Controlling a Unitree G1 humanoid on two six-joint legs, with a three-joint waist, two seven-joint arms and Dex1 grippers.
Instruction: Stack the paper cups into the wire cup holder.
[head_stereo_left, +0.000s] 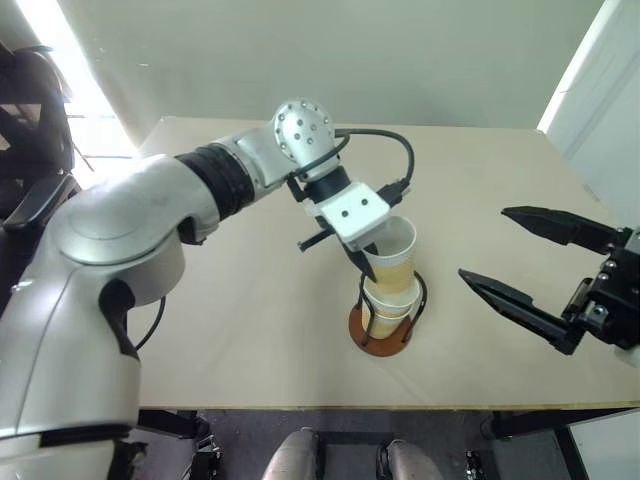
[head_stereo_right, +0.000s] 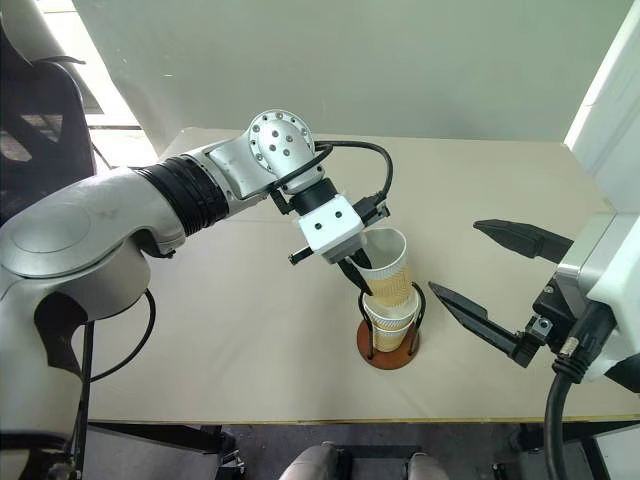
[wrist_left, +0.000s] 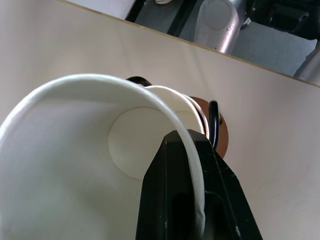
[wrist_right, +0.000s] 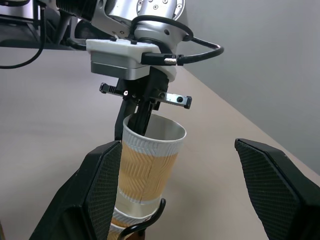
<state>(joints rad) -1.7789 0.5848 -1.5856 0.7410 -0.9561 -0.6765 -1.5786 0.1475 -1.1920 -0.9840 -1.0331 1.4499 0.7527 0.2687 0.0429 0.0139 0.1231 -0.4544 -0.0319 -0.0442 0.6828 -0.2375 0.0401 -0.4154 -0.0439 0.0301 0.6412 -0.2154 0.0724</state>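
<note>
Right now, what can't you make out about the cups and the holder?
- Cup count in the holder: the top cup covers the lower ones.
- Whether the top cup is fully seated: hidden in the left wrist view by its own rim.
- Holder base: mostly cut off by the bottom edge of the right wrist view.

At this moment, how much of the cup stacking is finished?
Done: at least one cup sits in the wire cup holder. In hand: the left gripper pinches the rim of the top cup, partly nested in the stack. Left: seat it fully and release. The right gripper waits open beside.
</note>
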